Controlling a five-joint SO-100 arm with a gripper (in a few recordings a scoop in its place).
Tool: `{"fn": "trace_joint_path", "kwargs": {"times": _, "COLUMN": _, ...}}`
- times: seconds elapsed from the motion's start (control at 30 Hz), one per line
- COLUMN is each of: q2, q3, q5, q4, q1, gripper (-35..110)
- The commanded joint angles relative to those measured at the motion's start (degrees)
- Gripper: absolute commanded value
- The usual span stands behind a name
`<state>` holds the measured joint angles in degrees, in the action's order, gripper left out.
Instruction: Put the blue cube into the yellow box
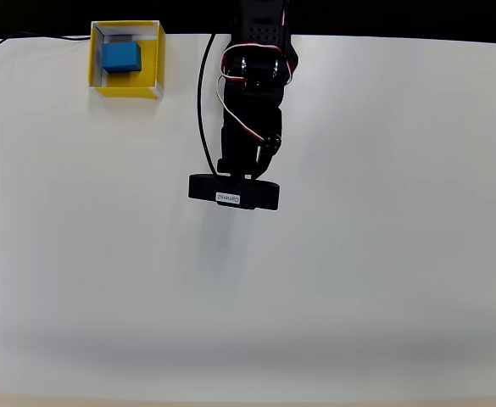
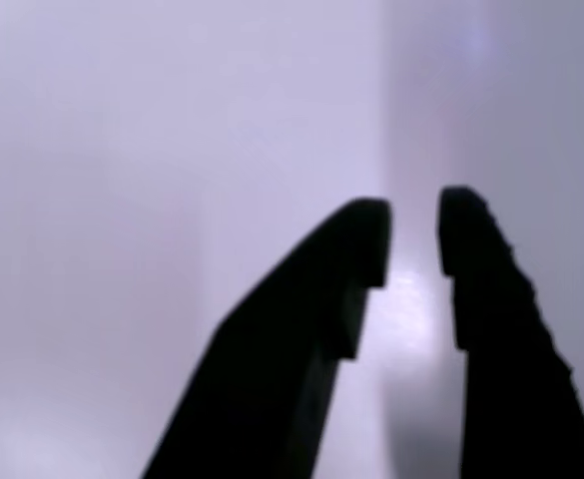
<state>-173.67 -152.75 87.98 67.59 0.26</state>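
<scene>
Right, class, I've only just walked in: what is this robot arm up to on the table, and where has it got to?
The blue cube already sits inside the yellow box at the upper left of the overhead view. The black arm reaches over the white table, well apart from the box. In the wrist view the gripper holds nothing, a narrow gap showing between its fingers. The placing looks done.

Arm [image 1: 252,110] all black from overhead, top centre of frame, boxy servo blocks w/ glossy round housings. Black cable loops down its left side; thin red-and-white wires curl across the mid section. Black bar-shaped cam [image 1: 233,192] at its lower end, small white label w/ text "Camera2", upside down. Wrist view: gripper [image 2: 413,235], two matte black fingers, blunt rounded tips, stepped inner edges.
</scene>
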Motion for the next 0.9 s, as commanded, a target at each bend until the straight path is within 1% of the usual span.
{"fn": "trace_joint_path", "kwargs": {"times": 0.0, "q2": -8.6, "q3": -6.5, "q5": -3.3, "q4": -3.8, "q1": -1.5, "gripper": 0}}
{"fn": "trace_joint_path", "kwargs": {"times": 0.17, "q2": -16.4, "q3": -14.2, "q5": -6.4, "q4": -2.2, "q1": 0.2, "gripper": 0}}
{"fn": "trace_joint_path", "kwargs": {"times": 0.5, "q2": -17.8, "q3": -26.7, "q5": 1.2, "q4": 2.1, "q1": 2.4, "gripper": 0}}
{"fn": "trace_joint_path", "kwargs": {"times": 0.63, "q2": -17.8, "q3": -27.4, "q5": 5.0, "q4": 8.1, "q1": 2.5, "gripper": 0}}
{"fn": "trace_joint_path", "kwargs": {"times": 0.7, "q2": -17.8, "q3": -27.4, "q5": 5.3, "q4": 9.8, "q1": 2.4, "gripper": 0}}
{"fn": "trace_joint_path", "kwargs": {"times": 0.87, "q2": -17.9, "q3": -27.4, "q5": 3.5, "q4": 10.2, "q1": 2.5, "gripper": 0}}
